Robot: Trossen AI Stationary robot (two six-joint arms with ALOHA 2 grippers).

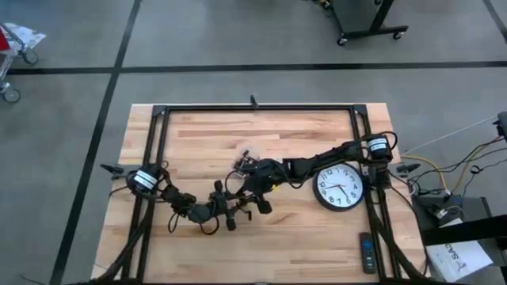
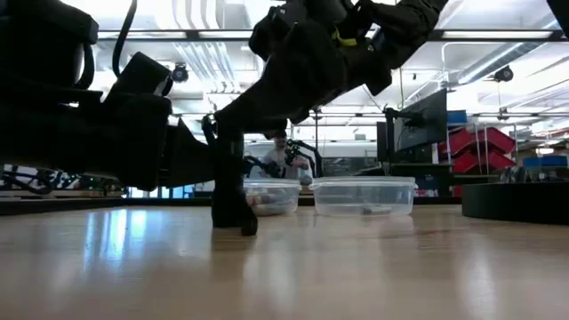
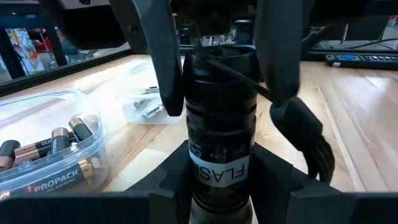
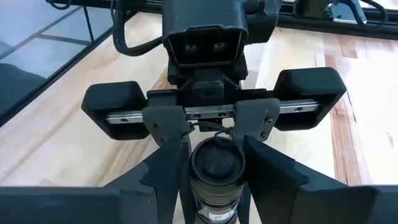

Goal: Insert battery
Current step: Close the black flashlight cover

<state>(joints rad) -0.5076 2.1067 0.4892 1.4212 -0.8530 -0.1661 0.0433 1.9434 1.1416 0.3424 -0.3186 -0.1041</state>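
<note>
While both arms meet near the middle of the table in the high view, the left gripper is clenched around a black flashlight at the lower centre of its wrist picture. The right gripper grips the same flashlight from the opposite end. Batteries lie in a clear container at the left edge. A wall clock lies right of centre.

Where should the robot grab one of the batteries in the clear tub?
By its round middle, coming from above through the tub's open top. The batteries lie on their sides in the tub, so their long bodies face up. Both grippers are busy with the flashlight.
</note>
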